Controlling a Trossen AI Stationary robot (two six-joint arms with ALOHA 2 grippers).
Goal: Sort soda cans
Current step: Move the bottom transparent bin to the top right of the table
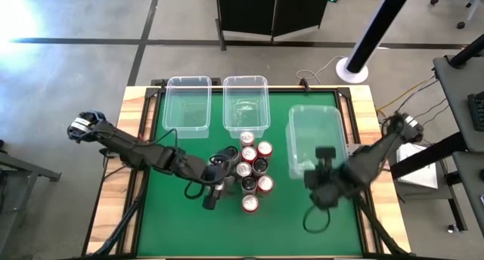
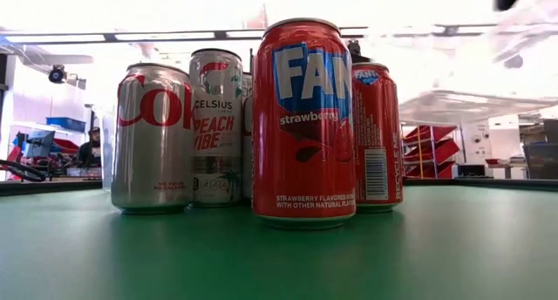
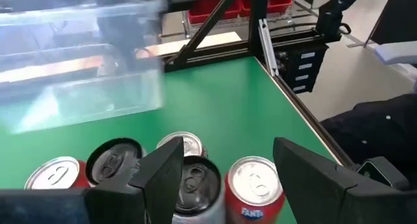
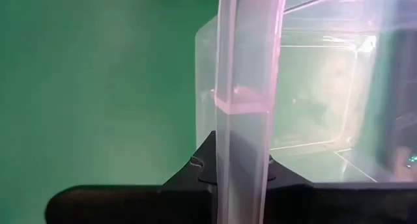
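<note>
Beside the cluster of soda cans [image 1: 252, 169] at mid-table, left gripper [image 3: 228, 178] is hovering spread over a dark can [image 3: 195, 185] — right gripper [image 4: 242, 168] is pinching a clear bin's [image 1: 316, 139] wall, likely positioning it for sorting.

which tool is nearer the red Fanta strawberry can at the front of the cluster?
Left. The left tool, open, sits just beside the red Fanta strawberry can; the right tool is across the mat, gripping the clear plastic bin.
</note>
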